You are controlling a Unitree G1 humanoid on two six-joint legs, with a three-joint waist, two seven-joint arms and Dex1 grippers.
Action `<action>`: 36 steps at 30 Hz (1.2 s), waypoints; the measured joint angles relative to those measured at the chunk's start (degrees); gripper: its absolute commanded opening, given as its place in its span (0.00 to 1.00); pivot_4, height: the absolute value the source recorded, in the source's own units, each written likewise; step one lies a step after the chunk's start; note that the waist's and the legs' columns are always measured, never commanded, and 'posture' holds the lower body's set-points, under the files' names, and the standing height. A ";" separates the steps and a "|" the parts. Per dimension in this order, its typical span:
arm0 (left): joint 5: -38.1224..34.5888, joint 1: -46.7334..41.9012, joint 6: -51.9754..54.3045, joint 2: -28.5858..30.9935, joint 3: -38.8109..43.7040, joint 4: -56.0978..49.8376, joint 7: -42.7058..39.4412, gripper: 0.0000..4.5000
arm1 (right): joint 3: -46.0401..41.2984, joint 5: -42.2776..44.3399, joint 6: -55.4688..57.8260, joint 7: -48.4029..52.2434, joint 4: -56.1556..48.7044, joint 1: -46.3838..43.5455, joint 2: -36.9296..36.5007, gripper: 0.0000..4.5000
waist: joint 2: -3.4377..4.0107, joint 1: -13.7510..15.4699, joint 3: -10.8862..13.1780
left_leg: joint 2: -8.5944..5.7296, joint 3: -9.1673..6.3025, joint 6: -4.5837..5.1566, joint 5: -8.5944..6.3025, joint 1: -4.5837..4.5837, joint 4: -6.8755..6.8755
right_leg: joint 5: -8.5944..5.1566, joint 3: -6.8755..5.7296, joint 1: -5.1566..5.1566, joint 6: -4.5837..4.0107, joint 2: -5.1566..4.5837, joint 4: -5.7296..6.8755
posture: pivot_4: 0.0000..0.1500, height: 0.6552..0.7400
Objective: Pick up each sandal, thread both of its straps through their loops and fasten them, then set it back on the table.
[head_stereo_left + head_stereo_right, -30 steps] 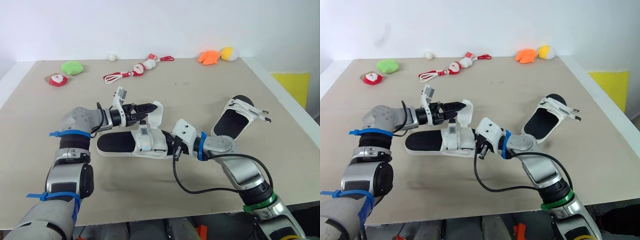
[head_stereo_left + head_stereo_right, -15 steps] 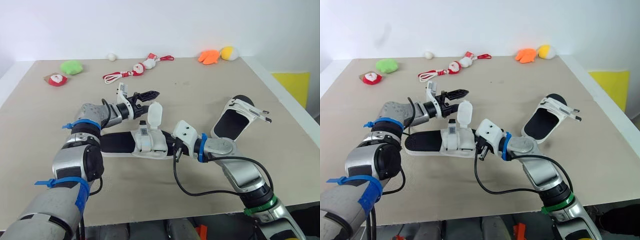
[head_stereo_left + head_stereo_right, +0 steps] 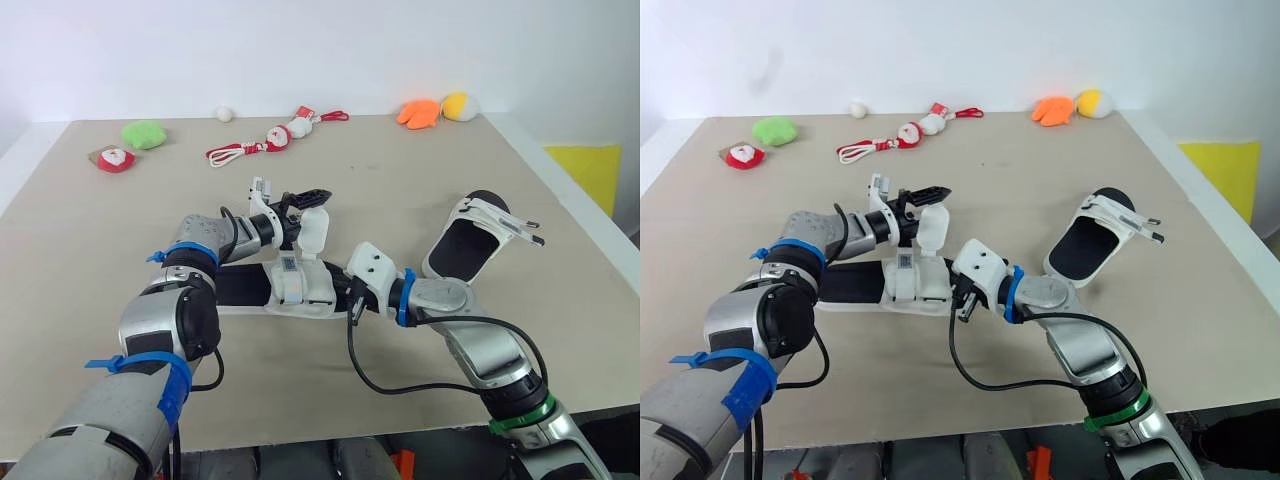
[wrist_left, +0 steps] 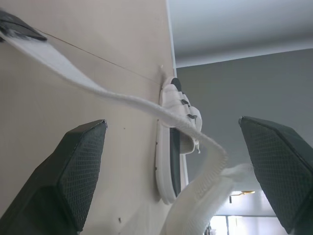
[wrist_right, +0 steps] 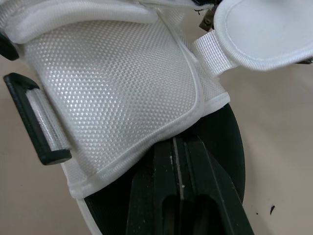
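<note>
A white sandal (image 3: 292,286) with a black footbed lies flat mid-table. One wide strap flap (image 3: 314,228) stands up from it, loose. My left gripper (image 3: 312,196) hovers open just above that flap; in the left wrist view its fingers (image 4: 73,186) are spread wide, with a white webbing strap (image 4: 122,100) running across between them untouched. My right gripper (image 3: 343,290) is shut at the sandal's toe end, its fingertips (image 5: 177,161) resting on the footbed against the edge of the white mesh upper (image 5: 117,83). A second sandal (image 3: 470,240) lies to the right, straps loose.
Along the far edge lie a green plush (image 3: 145,134), a Santa toy (image 3: 115,160), a red-and-white corded toy (image 3: 270,140), a small white ball (image 3: 224,114) and orange (image 3: 418,112) and yellow (image 3: 458,106) plushes. A black cable (image 3: 400,385) loops beside my right arm.
My left gripper drifted right to hover over the strap flap. The flap stands free. The right gripper has stayed put.
</note>
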 measured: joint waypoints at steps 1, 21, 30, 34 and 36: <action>0.00 -0.15 -0.45 -0.06 0.39 0.08 0.19 0.99 | 0.00 0.00 0.00 -0.01 -0.02 0.01 0.00 0.00 | 0.00 0.00 0.00 | 0.00 0.00 0.00 0.00 0.00 0.00 | 0.00 0.00 0.00 0.00 0.00 0.00 | 1.00 1.00; 9.96 9.81 -15.03 -0.10 -16.12 -21.66 -22.45 0.01 | -0.04 0.01 0.49 -0.06 -0.44 0.03 0.02 0.00 | 0.03 -0.01 0.02 | 0.04 -0.01 -0.09 -0.01 0.00 -0.06 | -0.04 0.01 -0.01 -0.03 0.01 0.02 | 1.00 1.00; 20.28 26.49 -40.57 6.40 -30.47 -53.72 -36.53 0.01 | 0.12 0.00 0.04 0.05 -0.72 0.01 0.03 0.00 | 0.07 0.07 0.04 | 0.05 0.01 -0.08 -0.01 0.00 -0.04 | -0.06 0.04 0.00 -0.12 0.00 0.02 | 1.00 1.00; 31.86 31.23 -71.06 10.34 -37.12 -54.66 -40.02 0.01 | 0.05 -0.03 -0.06 0.08 -0.32 0.04 -0.18 0.00 | 0.06 0.90 0.04 | 0.00 0.03 -0.07 -0.01 -0.01 -0.04 | -0.10 0.05 0.01 -0.31 -0.06 -0.01 | 1.00 1.00; 36.93 31.26 -86.83 11.50 -39.38 -52.03 -39.71 0.01 | 0.08 -0.07 -0.05 0.05 -0.23 -0.05 -0.18 0.00 | 0.07 1.21 0.03 | -0.01 0.05 -0.07 -0.01 0.00 0.00 | -0.09 0.04 0.03 -0.36 -0.07 -0.01 | 1.00 1.00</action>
